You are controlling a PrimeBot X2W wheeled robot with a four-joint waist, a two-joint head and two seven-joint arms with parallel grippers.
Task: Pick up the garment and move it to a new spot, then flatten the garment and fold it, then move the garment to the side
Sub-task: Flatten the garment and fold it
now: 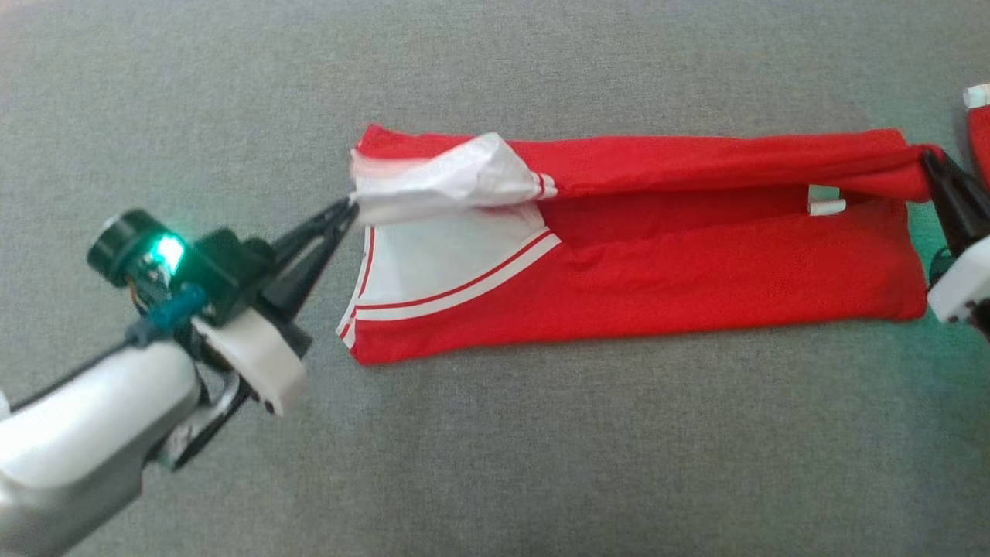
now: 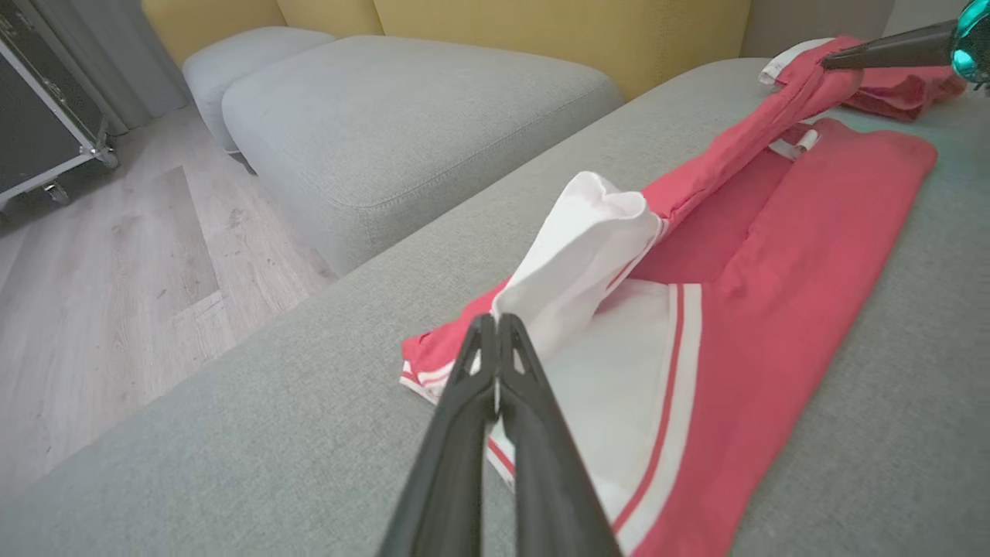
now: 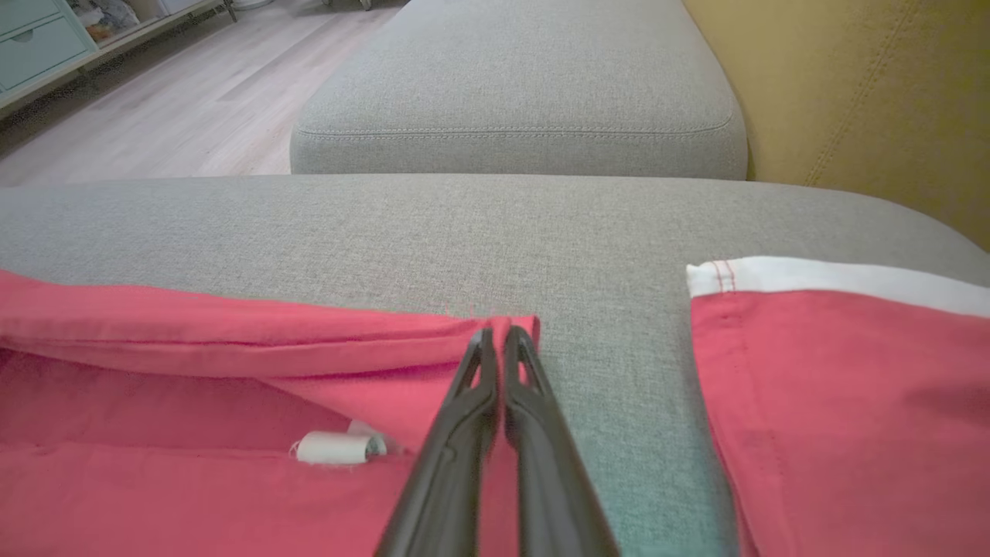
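The red cloth garment with a white panel and striped trim (image 1: 657, 271) lies lengthwise on the grey woven sofa cushion (image 1: 495, 464), its far long edge raised into a taut fold between the two arms; the left gripper (image 1: 349, 207) has its jaws pinched tight on the bunched white cloth at one end, and the right gripper (image 1: 926, 157) has its jaws pinched tight on the red hem corner at the other. The risks, as I judge them: both holds are thin pinches at the tips, so a hard pull apart could slip the cloth free; uneven travel of the two arms would lay the fold askew; the bunched white cloth may land crumpled; a second red garment with a white band (image 3: 835, 387) lies just beside the right end and could be dragged along.
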